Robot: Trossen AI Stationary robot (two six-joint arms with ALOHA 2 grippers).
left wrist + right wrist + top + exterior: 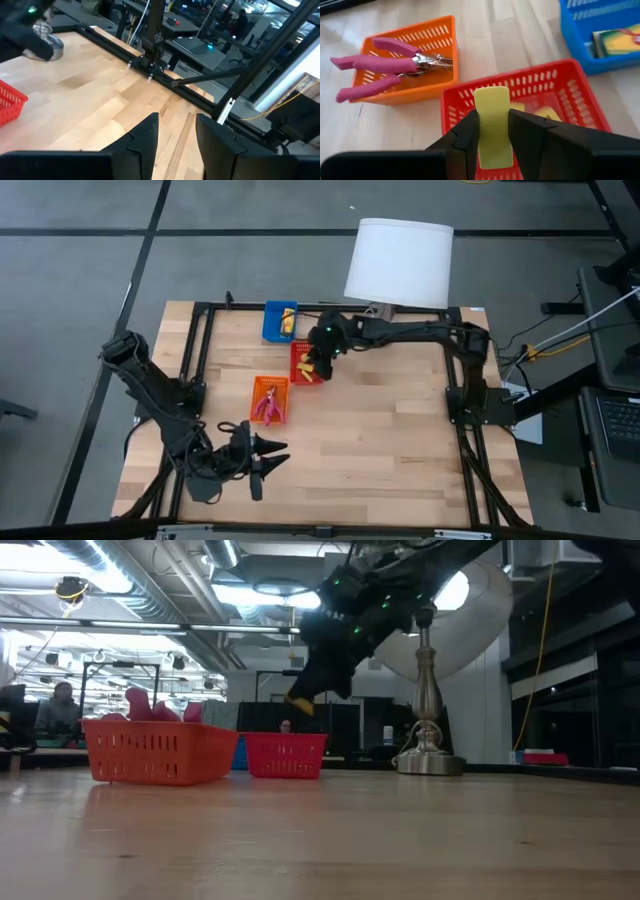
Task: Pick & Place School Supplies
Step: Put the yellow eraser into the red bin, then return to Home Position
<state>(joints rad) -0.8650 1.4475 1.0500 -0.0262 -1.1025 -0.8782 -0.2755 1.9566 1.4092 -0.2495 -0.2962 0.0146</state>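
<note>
My right gripper (pixel 493 119) hovers over the red tray (pixel 530 82), shut on a pale yellow flat stub (pixel 492 100). The low view shows that gripper (pixel 305 700) well above the red tray (pixel 285 755). Two more yellow pieces (pixel 547 114) lie on the red tray's floor. Two pink-handled plier-like tools (pixel 375 65) lie in the orange tray (pixel 395 95). A yellow packet (pixel 617 42) lies in the blue tray (pixel 580 50). My left gripper (pixel 275 457) waits open near the table's near-left corner, touching nothing. My right gripper pinches the yellow stub between its two fingers, on its two long sides near the upper end. The fingers slant down from the table's right and far side. The stub is lifted clear above the red tray, its free end (pixel 491 92) sticking out past the fingertips.
A lamp with a white shade (pixel 398 262) stands at the far edge; its metal base (pixel 428 762) sits right of the trays. Black frame rails (pixel 455 395) run along the table's sides. Bare wood (pixel 380 440) lies between the trays and the near edge.
</note>
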